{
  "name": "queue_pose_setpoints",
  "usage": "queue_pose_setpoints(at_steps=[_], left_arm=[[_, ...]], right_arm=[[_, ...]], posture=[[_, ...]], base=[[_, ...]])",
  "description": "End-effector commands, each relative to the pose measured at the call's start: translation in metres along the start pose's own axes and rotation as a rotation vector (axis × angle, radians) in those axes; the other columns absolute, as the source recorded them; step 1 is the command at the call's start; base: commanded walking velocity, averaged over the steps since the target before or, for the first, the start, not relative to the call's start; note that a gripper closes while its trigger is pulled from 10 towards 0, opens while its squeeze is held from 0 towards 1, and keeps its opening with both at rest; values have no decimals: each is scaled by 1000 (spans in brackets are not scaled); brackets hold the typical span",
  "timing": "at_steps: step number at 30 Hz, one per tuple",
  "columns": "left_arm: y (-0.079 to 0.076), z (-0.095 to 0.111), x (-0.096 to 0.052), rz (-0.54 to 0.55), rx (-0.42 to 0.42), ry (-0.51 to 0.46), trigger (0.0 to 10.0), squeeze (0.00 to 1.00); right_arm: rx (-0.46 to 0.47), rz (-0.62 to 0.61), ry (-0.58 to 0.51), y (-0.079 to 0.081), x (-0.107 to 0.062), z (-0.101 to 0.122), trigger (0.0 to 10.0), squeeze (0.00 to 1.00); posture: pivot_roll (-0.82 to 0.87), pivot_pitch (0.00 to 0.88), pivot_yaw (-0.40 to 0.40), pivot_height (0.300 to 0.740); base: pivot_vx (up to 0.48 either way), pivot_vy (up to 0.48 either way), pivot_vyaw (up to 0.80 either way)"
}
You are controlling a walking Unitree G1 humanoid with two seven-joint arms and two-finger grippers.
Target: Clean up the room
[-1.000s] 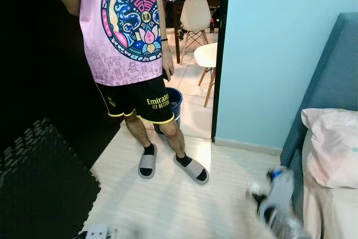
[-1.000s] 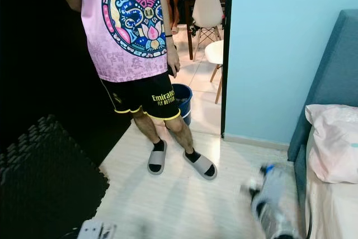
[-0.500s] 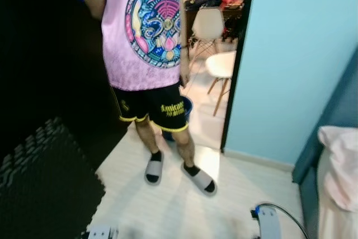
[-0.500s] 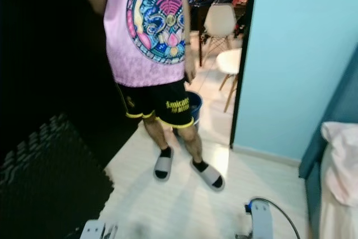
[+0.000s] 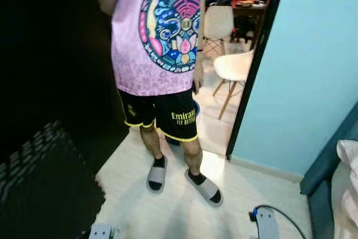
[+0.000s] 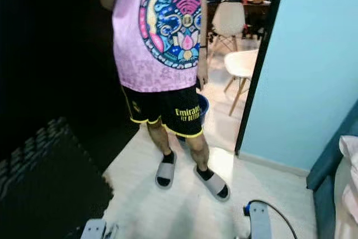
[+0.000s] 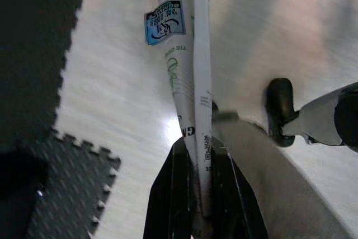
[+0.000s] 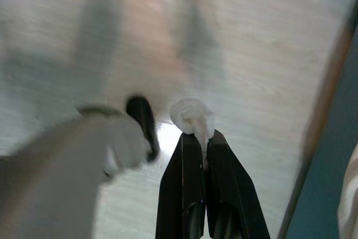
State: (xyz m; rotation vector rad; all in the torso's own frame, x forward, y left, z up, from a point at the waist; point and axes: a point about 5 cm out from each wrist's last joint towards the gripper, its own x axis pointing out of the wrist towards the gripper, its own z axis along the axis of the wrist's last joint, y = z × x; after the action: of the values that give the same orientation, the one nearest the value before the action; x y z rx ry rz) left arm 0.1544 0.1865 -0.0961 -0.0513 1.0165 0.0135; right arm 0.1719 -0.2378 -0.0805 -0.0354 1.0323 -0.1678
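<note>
While left claw (image 7: pixel 198 194) pinches a printed tube (image 7: pixel 187 71), right claw (image 8: pixel 202 163) pinches white wad (image 8: pixel 193 117), shorts (image 5: pixel 168 113) reading "Emirates FLY BETTER".

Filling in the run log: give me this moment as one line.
left hand: shut on flattened printed packet | right hand: shut on white tissue wad | person in slippers ahead in doorway

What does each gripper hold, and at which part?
The left gripper pinches a flattened wrapper near one end. The right gripper pinches a crumpled white tissue at its edge.
</note>
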Motion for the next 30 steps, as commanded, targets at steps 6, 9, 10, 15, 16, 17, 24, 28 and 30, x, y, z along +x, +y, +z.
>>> queue_pose_setpoints(at_steps=[6, 9, 10, 15, 16, 17, 24, 28, 30], left_arm=[[-1, -8, -1, -8, 4, 20, 10000, 0], [-1, -8, -1, -9, 5, 21, 10000, 0], [-1, -8, -1, -9, 6, 21, 10000, 0], [-9, -9, -1, -20, 7, 21, 10000, 0], [-13, -10, 0, -24, 7, 21, 10000, 0], [-16, -10, 0, -26, 8, 21, 10000, 0], [-37, -10, 2, -49, 18, 23, 10000, 0], [-45, -7, 3, -56, 25, 19, 10000, 0], [-46, -5, 3, -43, 30, 23, 10000, 0]], right_arm=[[-7, 1, 9, 1, 0, -2, 10000, 0], [-8, 1, 10, 1, 0, -2, 10000, 0], [-8, 1, 10, 2, 0, -2, 10000, 0], [-8, 2, 13, 2, 0, -3, 10000, 0], [-9, 3, 13, 2, 0, -3, 10000, 0], [-10, 4, 14, 2, 0, -3, 10000, 0], [-18, 15, 19, 4, 0, -3, 10000, 0], [-24, 16, 24, 5, 0, -5, 10000, 0], [-29, 17, 27, 5, 0, -5, 10000, 0]], posture=[[-141, 26, 30, 740], [-142, 25, 30, 740], [-142, 25, 31, 740], [-140, 24, 29, 740], [-140, 24, 27, 740], [-141, 21, 26, 740], [-142, 13, 22, 740], [-144, 11, 23, 740], [-144, 14, 24, 740]], base=[[268, 0, 0], [266, 0, 0], [266, 0, 0], [266, 0, 0], [266, 0, 0], [266, 0, 0], [265, 0, 0], [259, 0, 0], [0, 0, 0]])
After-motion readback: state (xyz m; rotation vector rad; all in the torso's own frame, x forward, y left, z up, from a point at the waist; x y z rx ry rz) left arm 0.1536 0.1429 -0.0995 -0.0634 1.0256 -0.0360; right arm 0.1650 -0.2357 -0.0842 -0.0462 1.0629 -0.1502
